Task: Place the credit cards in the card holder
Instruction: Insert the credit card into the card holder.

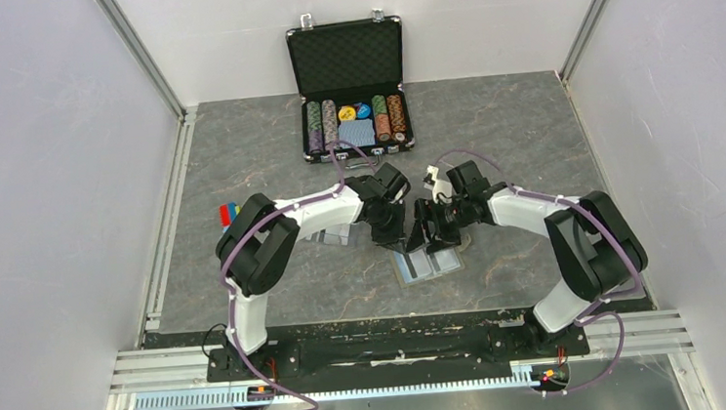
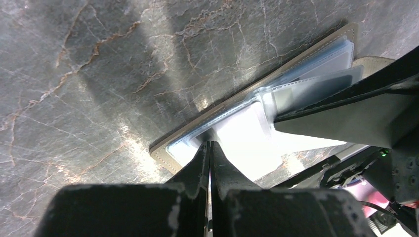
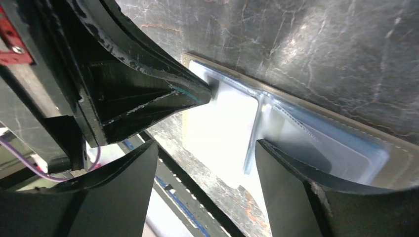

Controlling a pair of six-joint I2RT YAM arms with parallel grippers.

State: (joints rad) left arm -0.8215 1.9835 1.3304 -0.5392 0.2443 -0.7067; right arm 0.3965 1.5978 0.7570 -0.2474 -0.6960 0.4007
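Note:
The taupe card holder (image 1: 429,261) lies open and flat on the marble table between the arms, its clear sleeves facing up (image 2: 163,154) (image 3: 395,148). A greyish credit card (image 3: 326,145) with a rounded corner sits inside one sleeve. A glaring white sheet (image 2: 244,140) lies on the near half; I cannot tell whether it is a card or a sleeve. My left gripper (image 2: 209,145) is shut, its tips pressed on the edge of that sheet (image 3: 205,94). My right gripper (image 3: 206,145) hangs open just above the holder, one finger (image 2: 336,123) over the sleeves.
A black poker-chip case (image 1: 349,79) stands open at the back of the table with chip rows and a blue deck. A small red-and-blue object (image 1: 230,213) lies by the left arm's elbow. Grey walls enclose the table on three sides.

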